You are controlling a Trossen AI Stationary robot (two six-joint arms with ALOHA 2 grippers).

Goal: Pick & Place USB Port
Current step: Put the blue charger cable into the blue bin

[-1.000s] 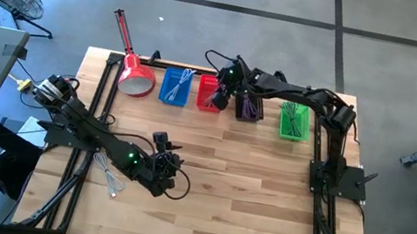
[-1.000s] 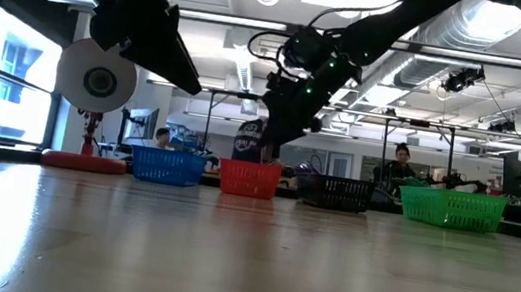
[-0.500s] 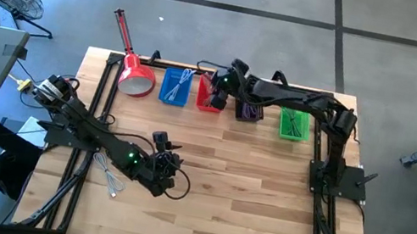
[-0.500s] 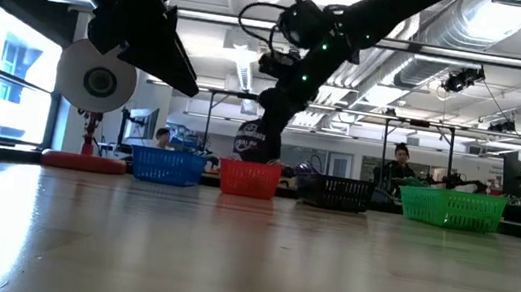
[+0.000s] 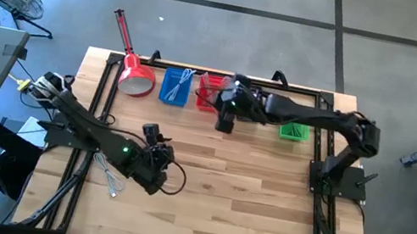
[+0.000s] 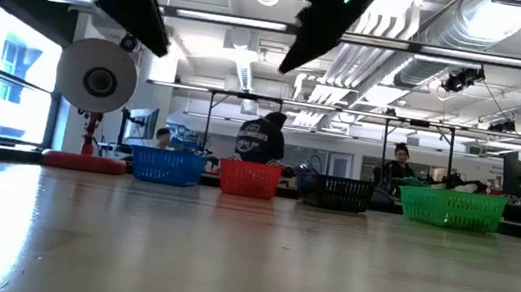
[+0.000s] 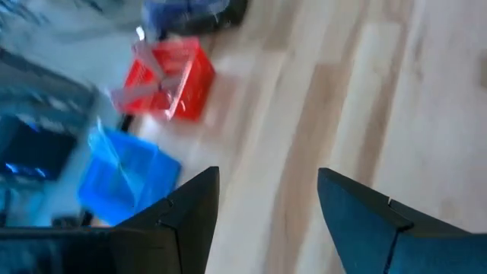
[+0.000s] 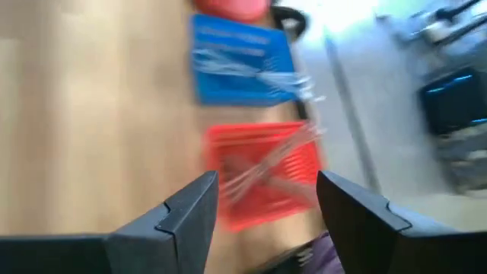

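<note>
— Wooden table [image 5: 247,193] seen from above, with a row of baskets along the far edge: blue basket [image 5: 175,87], red basket [image 5: 209,93], green basket [image 5: 295,131]. Anything between red and green?

— Mostly hidden under the right arm from above; shown in the low view as a dark basket [image 6: 338,192]. Left of the blue one, a red lamp [image 5: 136,76].

— Position of the right gripper [image 5: 225,111]?

— Raised above the table, just beside the red basket. Fingers [image 8: 190,221] spread wide in the right wrist view, nothing between them, red basket ahead.

— And the left gripper [image 5: 155,138]?

— Over the middle-left of the table, well apart from the baskets. Likewise parted wide and empty – bare wood between the fingers [image 7: 190,213] in the left wrist view.

— Location of the USB part?

— Cannot tell for certain. Pale cables [image 5: 184,83] lying in the blue basket, more in the red one. One loose pale cable [image 5: 108,175] flat on the wood near the left arm, held by neither gripper.
</note>
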